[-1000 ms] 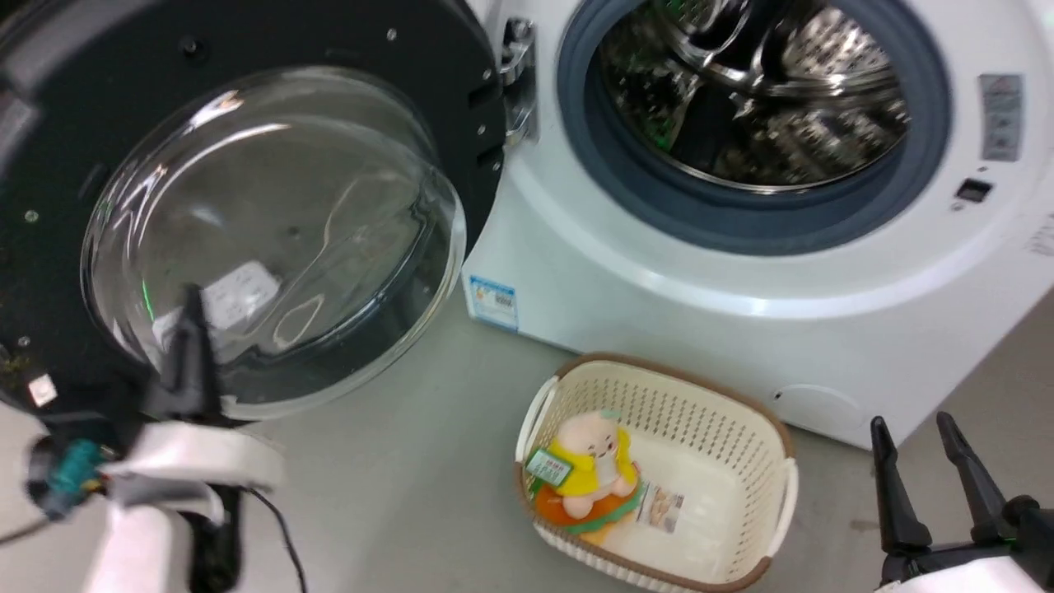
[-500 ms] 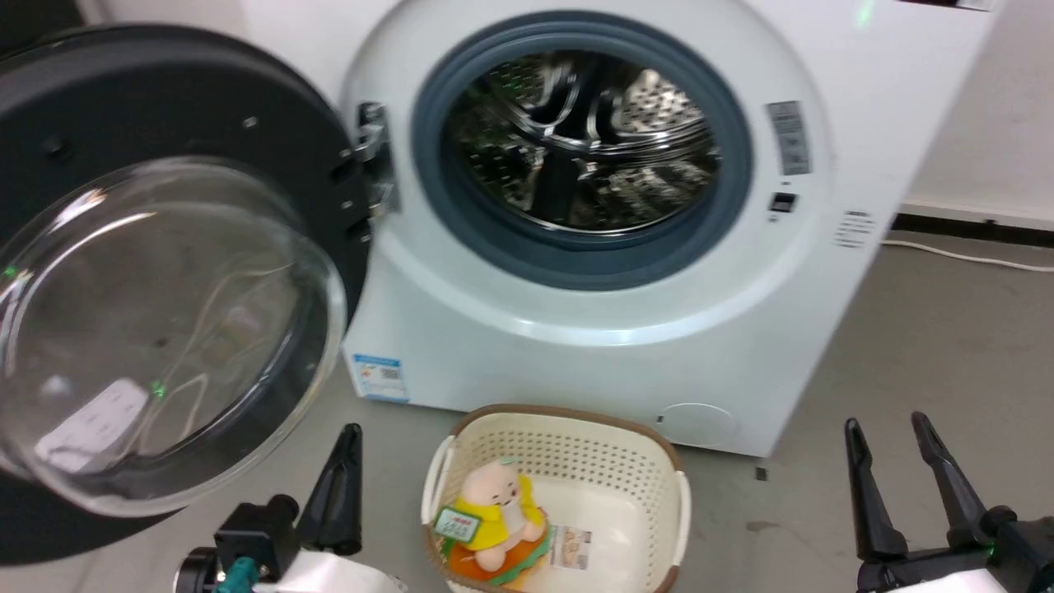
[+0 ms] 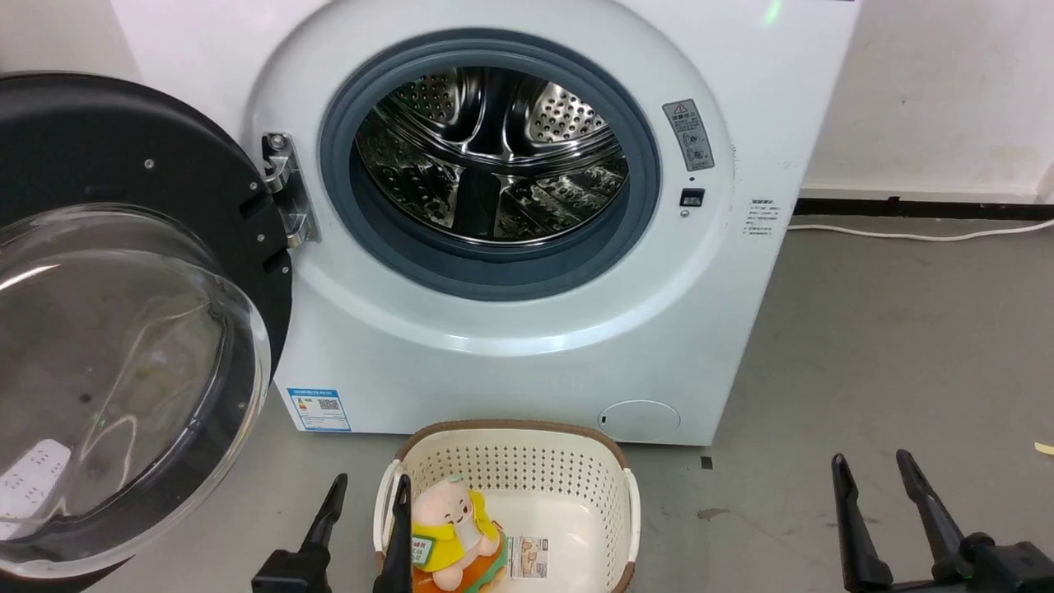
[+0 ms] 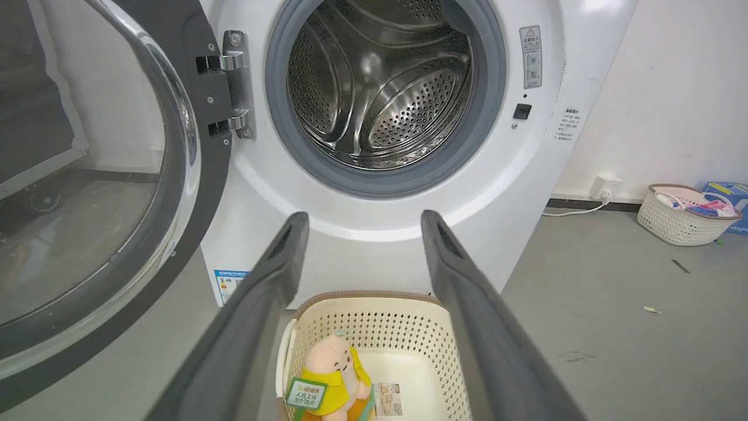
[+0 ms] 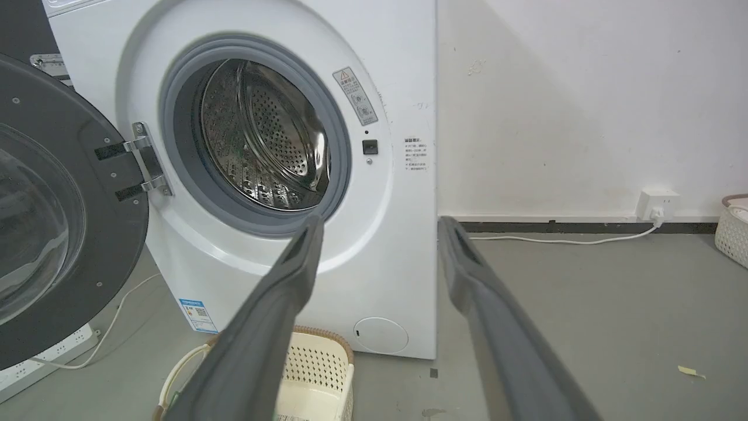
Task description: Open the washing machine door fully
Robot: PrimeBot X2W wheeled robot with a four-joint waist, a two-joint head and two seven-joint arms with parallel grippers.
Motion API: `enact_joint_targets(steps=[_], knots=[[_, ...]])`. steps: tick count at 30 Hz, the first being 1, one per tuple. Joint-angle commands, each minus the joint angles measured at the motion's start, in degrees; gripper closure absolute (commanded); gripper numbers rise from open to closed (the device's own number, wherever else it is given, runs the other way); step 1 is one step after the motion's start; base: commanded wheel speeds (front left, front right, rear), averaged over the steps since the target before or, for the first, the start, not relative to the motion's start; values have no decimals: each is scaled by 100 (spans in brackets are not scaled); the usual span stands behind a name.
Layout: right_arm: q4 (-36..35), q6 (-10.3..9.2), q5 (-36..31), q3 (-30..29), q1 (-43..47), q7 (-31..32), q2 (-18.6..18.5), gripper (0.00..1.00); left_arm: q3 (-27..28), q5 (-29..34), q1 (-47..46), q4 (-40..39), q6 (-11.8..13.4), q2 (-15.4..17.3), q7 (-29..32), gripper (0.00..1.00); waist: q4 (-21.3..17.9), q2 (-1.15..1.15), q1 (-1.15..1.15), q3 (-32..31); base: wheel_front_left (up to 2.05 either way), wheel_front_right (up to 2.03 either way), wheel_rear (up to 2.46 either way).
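Left gripper (image 3: pixel 370 487): fingers stand apart, holding nothing, low at the near left, just in front of the basket (image 3: pixel 510 428). The picture from a second ago has it shut and up by the door's glass; now it is released and drawn clear. (The head camera has swung as well, so the shift of the whole picture is not the machine moving.) Right gripper (image 3: pixel 871 461): fingers apart, empty, near right, as before.

Washing machine door (image 3: pixel 99 140): swung out left on its hinge (image 3: pixel 284 189), glass bowl facing the robot, well apart from the drum (image 3: pixel 494 156) mouth. Judgement: the opening looks done or nearly so; the let-go reads as the end of the push.

Washing machine (image 3: pixel 527 354): far centre, against a white wall (image 3: pixel 930 91). Floor (image 3: pixel 865 346): smooth grey, a few scuffs and scraps. The basket sits near centre with a plush toy (image 3: pixel 449 527) inside. A white cable (image 3: pixel 906 235) runs along the skirting, far right.
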Motion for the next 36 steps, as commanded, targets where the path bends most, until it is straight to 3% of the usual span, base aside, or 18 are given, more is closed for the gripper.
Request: enact_joint_targets(steps=[1, 36], knots=[[36, 6, -39, 6, 70, -24, 27, 0, 20, 91, 97, 20, 25, -20, -30, 0, -7, 0, 0, 11, 0, 0, 0], [5, 6, -51, -8, 30, -25, 85, 0, 114, 130, -62, 199, -20, -134, -30, 0, 150, 0, 0, 46, 0, 0, 0]])
